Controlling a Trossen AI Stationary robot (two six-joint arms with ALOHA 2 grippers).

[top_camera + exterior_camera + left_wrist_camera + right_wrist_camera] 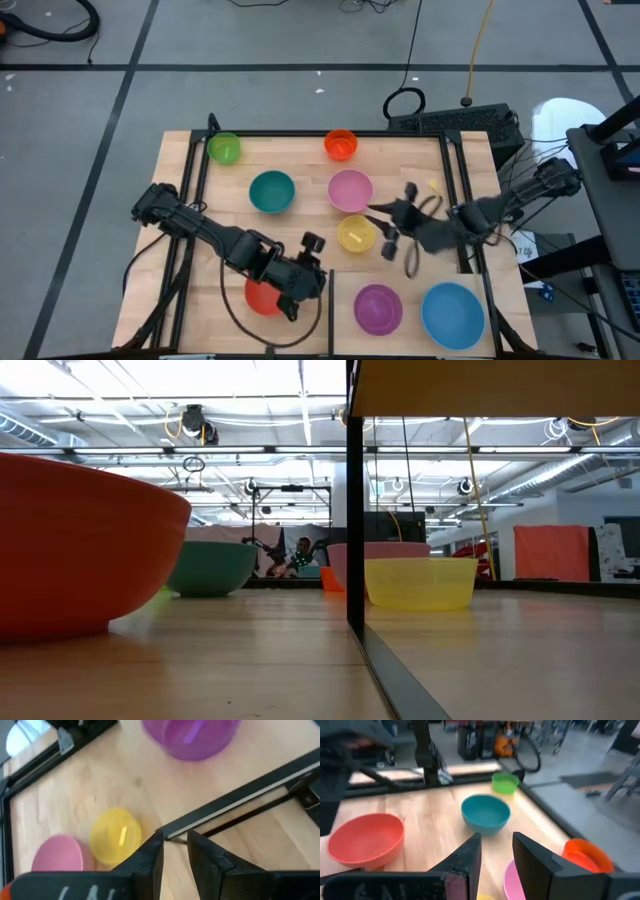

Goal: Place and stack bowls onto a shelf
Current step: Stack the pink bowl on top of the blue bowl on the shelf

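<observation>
Eight bowls show in the high view. Green point(224, 148) and orange point(341, 144) stand at the far edge, with teal point(271, 191), pink point(350, 190) and yellow point(356, 233) mid-table. Purple point(378, 307) and blue point(452, 315) rest on the pale shelf point(410, 280) at the near right, behind its dark divider point(331, 310). The red bowl point(262, 298) sits near left, partly under my left arm. My left gripper point(175, 837) hangs nearly closed above the divider's end, holding nothing. My right gripper point(496, 837) is open in the air just right of the yellow bowl point(388, 226).
A black frame point(195, 190) runs along the table's left, far and right sides. The shelf's upright post point(353, 510) splits the low view, with red point(80, 550) close on one side and yellow point(420, 582) on the other. Bare wood lies between teal and red.
</observation>
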